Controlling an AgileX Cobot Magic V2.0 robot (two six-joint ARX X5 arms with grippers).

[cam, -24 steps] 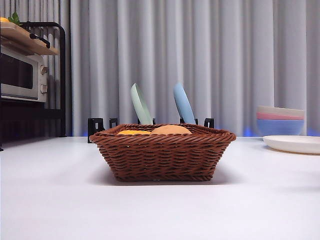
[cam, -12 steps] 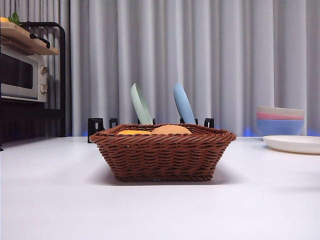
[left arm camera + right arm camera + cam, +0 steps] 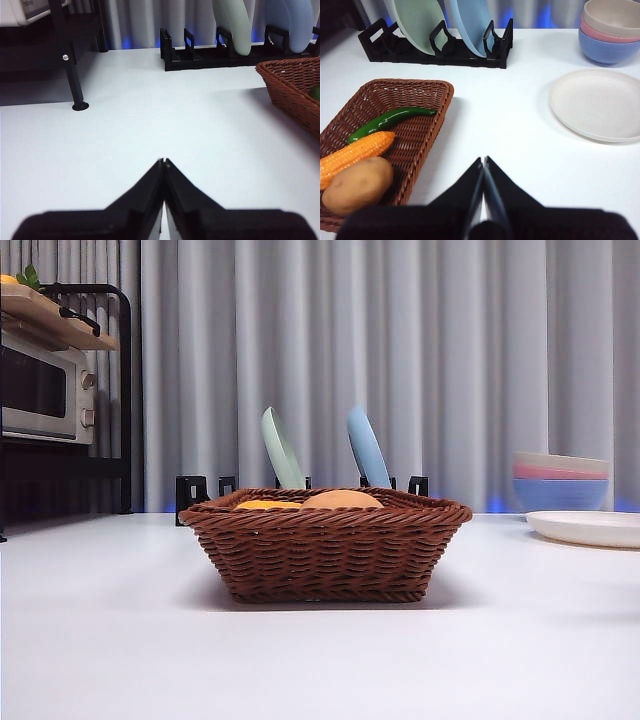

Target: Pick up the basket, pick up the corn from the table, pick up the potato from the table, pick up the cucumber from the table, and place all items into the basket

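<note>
Right wrist view: basket (image 3: 427, 90) holds corn (image 3: 355, 154), potato (image 3: 357, 184) and cucumber (image 3: 387, 121), side by side. Right gripper (image 3: 483, 162) and left gripper (image 3: 163, 162): jaws together, empty, clear of the basket. Loading judged complete; remaining step likely none beyond keeping the arms parked.

A plain white table (image 3: 120, 640) carries a reddish-brown woven wicker basket (image 3: 325, 550) centrally, a black dish rack (image 3: 437, 47) behind, and a cream plate (image 3: 590, 527) far right.

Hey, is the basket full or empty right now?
Holding things, not empty. In the right wrist view the basket has the cucumber, the corn and the potato lying inside it.
</note>
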